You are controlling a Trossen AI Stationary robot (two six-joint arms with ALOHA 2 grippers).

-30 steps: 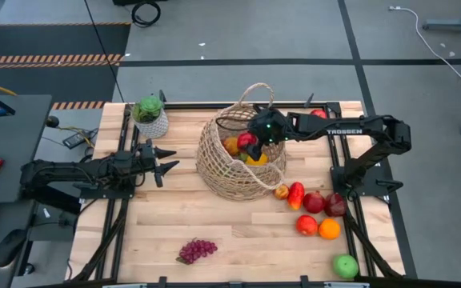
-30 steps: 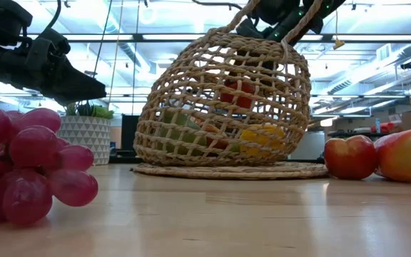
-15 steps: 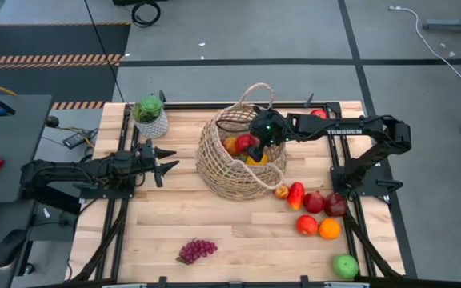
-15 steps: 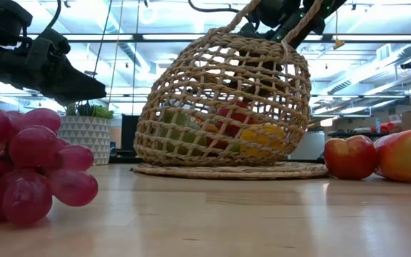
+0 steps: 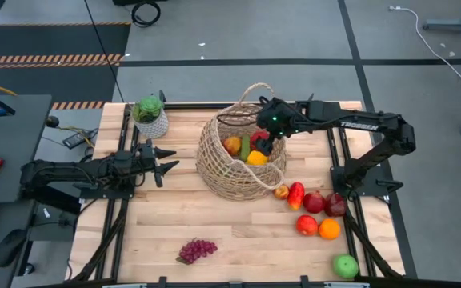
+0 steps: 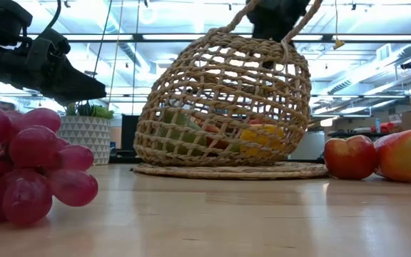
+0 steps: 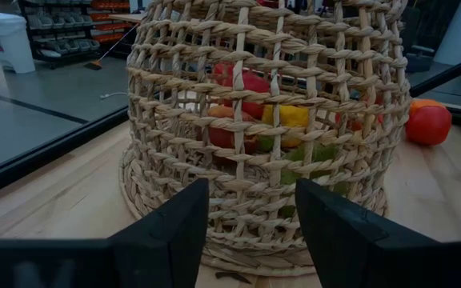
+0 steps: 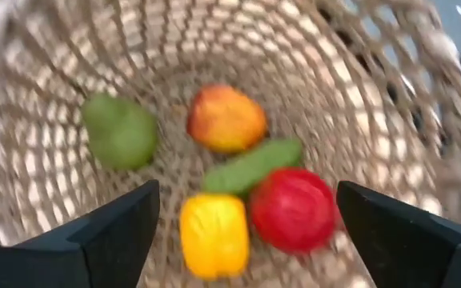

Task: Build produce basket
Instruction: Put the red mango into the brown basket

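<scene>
right gripper [image 5: 264, 138]: fingers spread, empty, above basket [image 5: 222, 172] | basket: mid-table, holds apple [image 8: 293, 210], pepper [image 8: 213, 235], cucumber [image 8: 250, 166] | left gripper [image 5: 166, 158]: parted, empty, beside basket | arm lettering: TROSSEN

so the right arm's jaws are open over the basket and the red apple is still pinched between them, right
Not quite. The right gripper does hang over the basket with jaws open, but nothing is between them. The red apple lies on the basket floor beside the yellow pepper and the cucumber. The right wrist view shows it.
</scene>
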